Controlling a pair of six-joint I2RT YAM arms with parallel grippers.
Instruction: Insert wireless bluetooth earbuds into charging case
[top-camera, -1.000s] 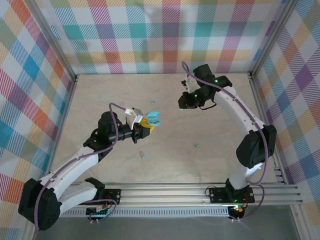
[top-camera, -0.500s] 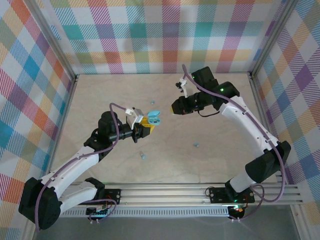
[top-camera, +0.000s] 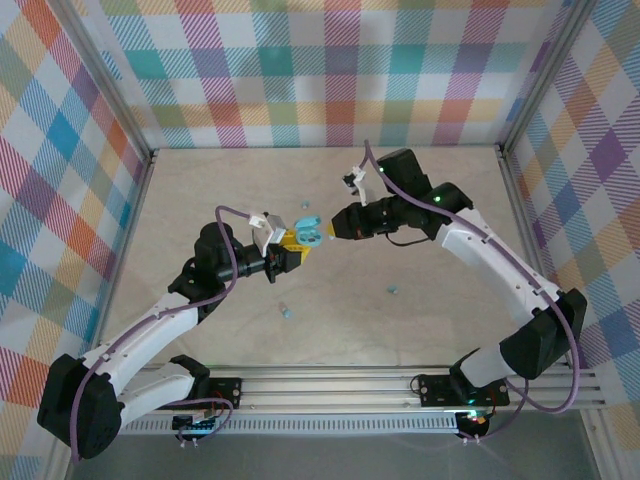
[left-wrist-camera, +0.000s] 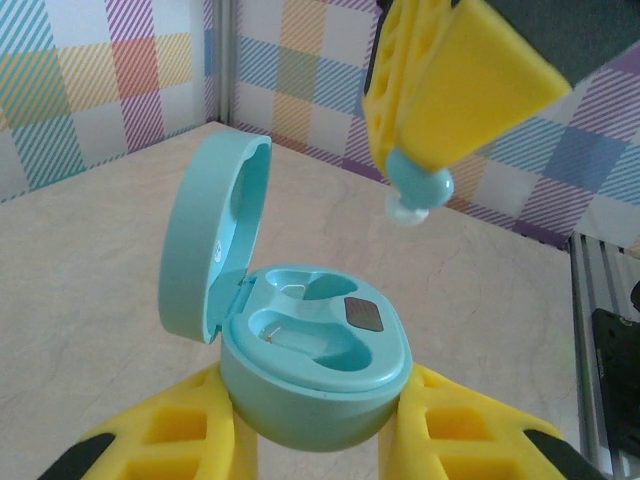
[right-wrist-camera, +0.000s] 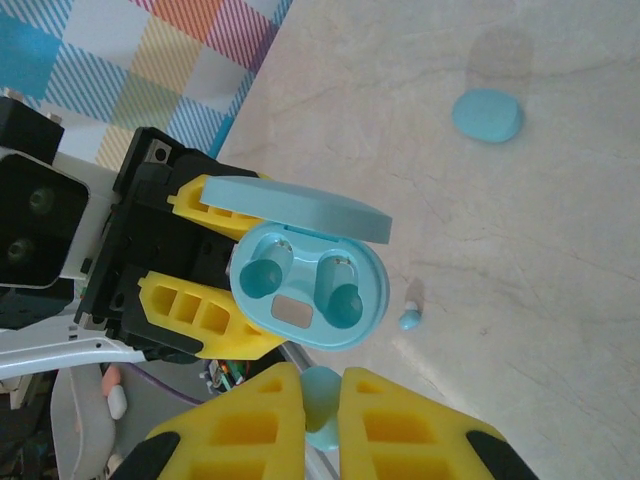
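My left gripper (top-camera: 293, 250) (left-wrist-camera: 315, 425) is shut on the pale teal charging case (top-camera: 306, 232) (left-wrist-camera: 315, 370) (right-wrist-camera: 310, 285) and holds it above the table. Its lid (left-wrist-camera: 205, 240) stands open and both sockets look empty. My right gripper (top-camera: 335, 226) (right-wrist-camera: 322, 400) is shut on a small blue earbud (left-wrist-camera: 415, 190) (right-wrist-camera: 322, 395) with a white tip. It hangs just above and to the right of the case, apart from it. Another earbud (right-wrist-camera: 409, 319) lies on the table below the case.
A light blue oval disc (right-wrist-camera: 487, 115) rests on the beige table (top-camera: 440, 330). Two small pale blue bits (top-camera: 287, 312) (top-camera: 393, 291) lie on the table in front of the grippers. Plaid walls and a metal frame (top-camera: 520, 200) close the space.
The right arm has swung left with its earbud and now hangs right beside the open case. The left arm and the case have stayed put.
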